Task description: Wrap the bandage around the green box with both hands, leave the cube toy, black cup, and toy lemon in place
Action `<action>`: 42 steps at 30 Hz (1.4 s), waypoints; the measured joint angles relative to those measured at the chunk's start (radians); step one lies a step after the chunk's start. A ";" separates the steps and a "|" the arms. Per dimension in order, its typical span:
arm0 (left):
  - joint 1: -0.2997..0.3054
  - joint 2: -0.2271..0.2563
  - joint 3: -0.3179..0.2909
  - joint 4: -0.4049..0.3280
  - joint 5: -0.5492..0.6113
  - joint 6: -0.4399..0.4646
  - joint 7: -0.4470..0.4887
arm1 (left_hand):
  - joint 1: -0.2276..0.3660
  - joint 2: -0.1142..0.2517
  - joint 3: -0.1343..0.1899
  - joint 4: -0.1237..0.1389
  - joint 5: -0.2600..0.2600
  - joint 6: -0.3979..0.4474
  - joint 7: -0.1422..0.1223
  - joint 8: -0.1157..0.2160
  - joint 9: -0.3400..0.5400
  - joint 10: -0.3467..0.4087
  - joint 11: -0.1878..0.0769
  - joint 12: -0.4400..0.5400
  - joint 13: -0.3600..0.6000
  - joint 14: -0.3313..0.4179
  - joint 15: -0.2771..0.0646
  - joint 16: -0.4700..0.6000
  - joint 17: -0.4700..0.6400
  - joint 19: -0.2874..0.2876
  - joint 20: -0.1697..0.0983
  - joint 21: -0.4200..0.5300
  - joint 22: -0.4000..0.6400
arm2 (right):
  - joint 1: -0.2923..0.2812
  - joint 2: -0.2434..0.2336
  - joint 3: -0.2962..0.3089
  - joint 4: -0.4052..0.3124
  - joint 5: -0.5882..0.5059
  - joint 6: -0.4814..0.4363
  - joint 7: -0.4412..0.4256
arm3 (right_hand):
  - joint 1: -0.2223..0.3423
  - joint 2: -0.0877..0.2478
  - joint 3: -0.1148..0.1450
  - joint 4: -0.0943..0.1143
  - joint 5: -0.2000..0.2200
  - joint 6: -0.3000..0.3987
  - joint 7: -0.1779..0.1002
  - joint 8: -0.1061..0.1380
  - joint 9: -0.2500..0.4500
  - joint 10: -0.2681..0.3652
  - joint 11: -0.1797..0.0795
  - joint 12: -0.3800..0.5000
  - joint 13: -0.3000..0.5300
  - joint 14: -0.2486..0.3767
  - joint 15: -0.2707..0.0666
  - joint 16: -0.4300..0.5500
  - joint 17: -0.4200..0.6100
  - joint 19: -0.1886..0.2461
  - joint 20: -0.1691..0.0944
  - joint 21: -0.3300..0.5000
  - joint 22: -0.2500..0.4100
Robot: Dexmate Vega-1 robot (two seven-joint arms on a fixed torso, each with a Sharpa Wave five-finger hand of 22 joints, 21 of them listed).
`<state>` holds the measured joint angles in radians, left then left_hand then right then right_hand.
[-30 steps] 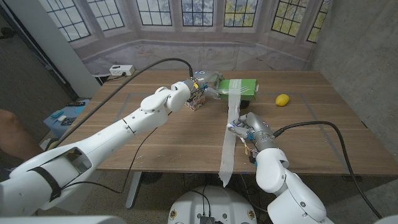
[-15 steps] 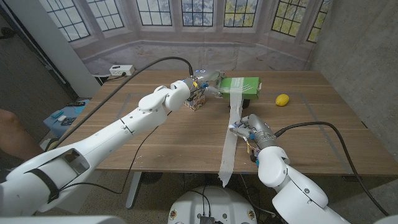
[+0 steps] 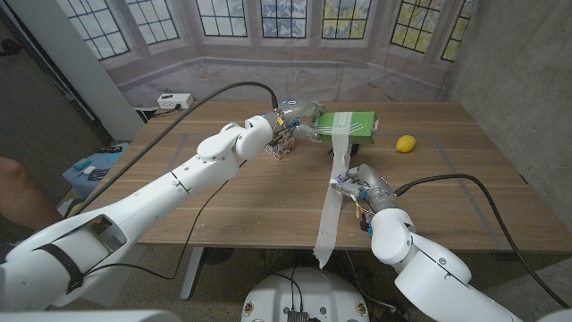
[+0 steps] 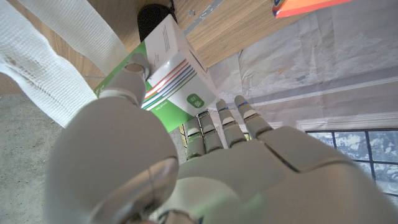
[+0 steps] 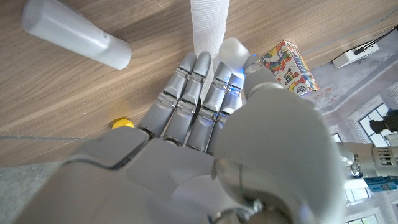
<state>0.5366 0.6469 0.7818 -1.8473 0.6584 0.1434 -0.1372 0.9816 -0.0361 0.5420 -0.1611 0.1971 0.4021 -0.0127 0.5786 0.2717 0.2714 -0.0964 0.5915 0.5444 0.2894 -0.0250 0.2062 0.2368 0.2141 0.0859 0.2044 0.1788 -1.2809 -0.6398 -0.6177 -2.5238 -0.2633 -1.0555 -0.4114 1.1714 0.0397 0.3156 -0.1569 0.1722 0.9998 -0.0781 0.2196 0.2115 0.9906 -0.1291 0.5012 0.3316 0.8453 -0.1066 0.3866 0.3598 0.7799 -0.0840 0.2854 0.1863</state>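
1. The left hand (image 3: pixel 290 121) is gripping the green box (image 3: pixel 350 124) at upper centre of the head view, the black cup (image 4: pixel 153 15) showing behind it in the left wrist view.
2. The right hand (image 3: pixel 356 186) is pinching the bandage (image 3: pixel 334 190) at lower centre, which is draping over the box.
3. The box's white end is showing coloured stripes, its print unreadable; the right wrist view is showing the cube toy (image 5: pixel 287 65) and lemon (image 5: pixel 122 124).

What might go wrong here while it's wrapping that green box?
The left hand holds the green box right beside the cube toy, so turning the box could nudge the toy. The bandage hangs past the table edge; if the right hand loses it, the bandage may slide off.
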 measured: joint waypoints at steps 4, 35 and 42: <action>0.001 0.001 -0.001 -0.001 -0.001 -0.005 -0.004 | 0.000 0.000 0.000 0.000 0.000 0.000 0.000 0.000 0.000 0.000 0.000 0.000 0.000 0.000 0.000 0.000 0.000 -0.001 -0.001 0.000 0.000 | 0.015 -0.010 -0.004 0.008 0.034 -0.001 -0.024 | 0.000 0.000 0.000 0.000 0.000 0.000 0.000 0.000 0.000 0.000 0.000 0.000 0.000 0.000 0.000 0.000 0.000 0.000 0.000 0.004 0.000; 0.015 0.000 -0.005 -0.029 0.012 -0.015 -0.015 | 0.000 0.000 0.000 0.000 0.003 0.000 0.000 0.002 -0.001 0.000 0.000 0.003 0.005 0.004 0.004 0.000 0.000 -0.004 -0.004 0.000 0.000 | 0.094 -0.078 -0.020 0.103 0.192 0.046 -0.126 | 0.004 -0.004 -0.003 -0.003 0.000 0.000 0.000 -0.001 0.000 0.000 0.000 0.002 0.001 0.002 0.002 -0.004 0.005 0.000 0.000 0.004 0.000; 0.020 0.000 -0.007 -0.037 0.015 -0.011 -0.020 | 0.000 0.000 0.000 0.000 0.003 0.000 0.000 0.003 0.000 0.000 0.000 0.003 0.005 0.004 0.004 0.000 0.000 -0.004 -0.004 0.000 0.000 | 0.105 -0.085 -0.023 0.124 0.208 0.062 -0.133 | 0.004 -0.004 -0.003 -0.003 0.000 0.000 0.000 -0.002 0.000 0.002 -0.002 0.002 0.000 0.002 0.002 -0.007 0.009 0.000 0.000 0.004 0.000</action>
<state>0.5562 0.6465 0.7746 -1.8846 0.6737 0.1328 -0.1567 0.9816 -0.0361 0.5420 -0.1612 0.2001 0.4021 -0.0127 0.5816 0.2717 0.2714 -0.0964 0.5943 0.5494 0.2931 -0.0213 0.2062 0.2372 0.2105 0.0821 0.2044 0.1788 -1.1755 -0.7252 -0.6402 -2.3998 -0.0557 -0.9938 -0.5443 1.1751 0.0357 0.3127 -0.1598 0.1719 0.9998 -0.0781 0.2180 0.2118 0.9931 -0.1315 0.5034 0.3312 0.8470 -0.1049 0.3794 0.3692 0.7799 -0.0840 0.2895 0.1863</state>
